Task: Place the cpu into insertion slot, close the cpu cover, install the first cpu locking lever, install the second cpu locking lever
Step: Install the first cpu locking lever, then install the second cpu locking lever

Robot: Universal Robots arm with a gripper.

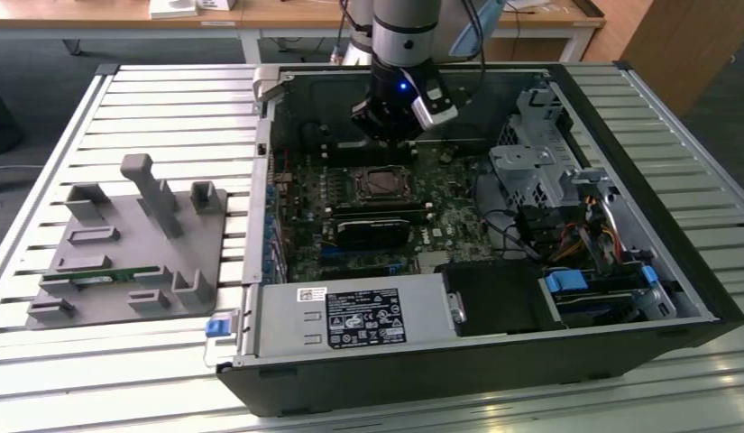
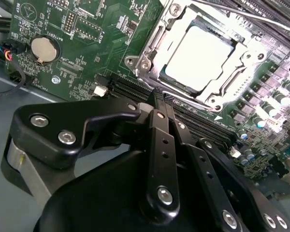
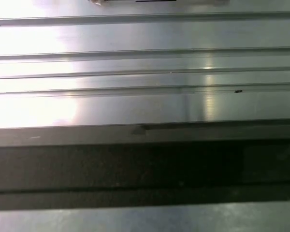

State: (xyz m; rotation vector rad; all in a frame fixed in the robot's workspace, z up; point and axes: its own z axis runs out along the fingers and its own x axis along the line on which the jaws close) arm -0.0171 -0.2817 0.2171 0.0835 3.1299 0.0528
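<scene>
Slatted metal bench (image 1: 167,99) fills the room's middle, wooden desks behind. At the exterior view's left sits a grey plastic fixture block with upright posts (image 1: 131,248). Right of it lies an open black computer case (image 1: 492,361) with a green motherboard (image 2: 92,43) inside.

Mid-board, in the second wrist view, the small flat square silver-grey cpu (image 2: 199,59) lies seated in the square metal-rimmed insertion slot (image 1: 381,184), so placing looks done. The thin silver cpu cover frame (image 2: 150,46) appears down around the chip, touching the socket edges; I judge closing done too. A thin metal locking lever (image 2: 241,12) crosses the far side of the socket; whether either lever is latched I cannot tell, so the lever steps may remain.

The black linkage gripper (image 2: 159,96) hangs just beside the socket's near edge, fingers (image 2: 157,104) pressed together, holding nothing. In the exterior view it (image 1: 396,122) hovers just beyond the socket's far side.
</scene>
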